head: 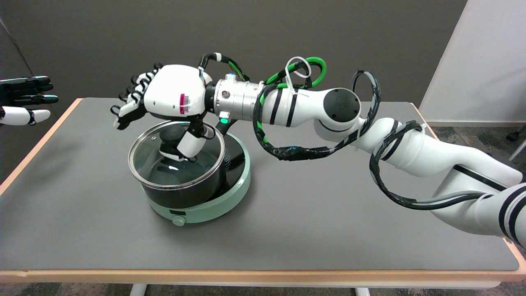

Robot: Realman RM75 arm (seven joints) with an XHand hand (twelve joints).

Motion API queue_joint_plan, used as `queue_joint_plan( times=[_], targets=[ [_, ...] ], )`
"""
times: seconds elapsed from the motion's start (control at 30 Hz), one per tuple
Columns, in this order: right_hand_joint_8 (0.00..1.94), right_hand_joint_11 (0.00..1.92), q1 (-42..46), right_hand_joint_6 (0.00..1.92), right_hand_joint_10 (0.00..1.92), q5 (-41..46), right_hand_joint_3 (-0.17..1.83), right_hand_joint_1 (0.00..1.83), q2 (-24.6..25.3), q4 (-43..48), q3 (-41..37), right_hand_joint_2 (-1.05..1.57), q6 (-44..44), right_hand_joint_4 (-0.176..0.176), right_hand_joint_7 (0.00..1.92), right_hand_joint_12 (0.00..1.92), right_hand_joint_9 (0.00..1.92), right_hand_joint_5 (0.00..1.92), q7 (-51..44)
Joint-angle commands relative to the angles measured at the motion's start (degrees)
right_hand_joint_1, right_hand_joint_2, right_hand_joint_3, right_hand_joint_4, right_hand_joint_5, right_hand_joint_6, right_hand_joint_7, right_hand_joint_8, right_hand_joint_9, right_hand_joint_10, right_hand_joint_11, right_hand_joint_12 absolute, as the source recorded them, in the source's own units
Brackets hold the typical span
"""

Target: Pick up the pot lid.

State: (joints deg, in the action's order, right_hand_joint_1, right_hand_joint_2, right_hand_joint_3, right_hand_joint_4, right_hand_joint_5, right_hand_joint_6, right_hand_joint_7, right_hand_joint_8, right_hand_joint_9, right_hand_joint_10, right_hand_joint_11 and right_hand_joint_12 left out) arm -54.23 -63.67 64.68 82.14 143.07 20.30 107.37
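My right hand (166, 98) hangs over the pot, palm down, reached in from the lower right on its white arm (394, 144). The glass pot lid (174, 154) sits on the black pot (185, 193), metal rim all the way round. The pot stands on a round mint-green hotplate (222, 201) with a small dial on its front edge, left of the middle of the grey table (287, 230).

My thumb (190, 144) points down and lies against the right side of the dark knob (169, 135) at the lid's centre. My other fingers (131, 96) are spread out to the left, above and beyond the knob, apart from it. So I am touching the knob on one side only, nothing pinched, the hand holding nothing and its fingers wide.

The lid rests on the pot, not lifted

At the picture's left edge my idle left hand (24, 100) hangs in the air, beyond the table's side
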Motion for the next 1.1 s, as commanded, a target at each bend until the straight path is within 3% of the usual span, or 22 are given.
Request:
queue_joint_plan(
  times=[0.03,0.63,1.1],
  targets=[
    [0.19,0.41,-1.1,0.24,0.34,-3.1,0.99,0.90,2.0,-4.0,2.3,0.56,1.9,0.097,0.56,0.83,0.58,0.53,0.0],
    [0.18,0.41,-2.8,0.25,0.33,-3.4,1.00,0.94,2.3,-10.7,2.6,0.57,2.6,0.110,0.55,0.82,0.57,0.55,-0.1],
    [0.16,0.42,-2.5,0.28,0.37,-3.4,1.04,0.94,-1.5,-7.2,2.5,0.58,2.2,0.114,0.56,0.81,0.56,0.54,-0.1]
  ],
)
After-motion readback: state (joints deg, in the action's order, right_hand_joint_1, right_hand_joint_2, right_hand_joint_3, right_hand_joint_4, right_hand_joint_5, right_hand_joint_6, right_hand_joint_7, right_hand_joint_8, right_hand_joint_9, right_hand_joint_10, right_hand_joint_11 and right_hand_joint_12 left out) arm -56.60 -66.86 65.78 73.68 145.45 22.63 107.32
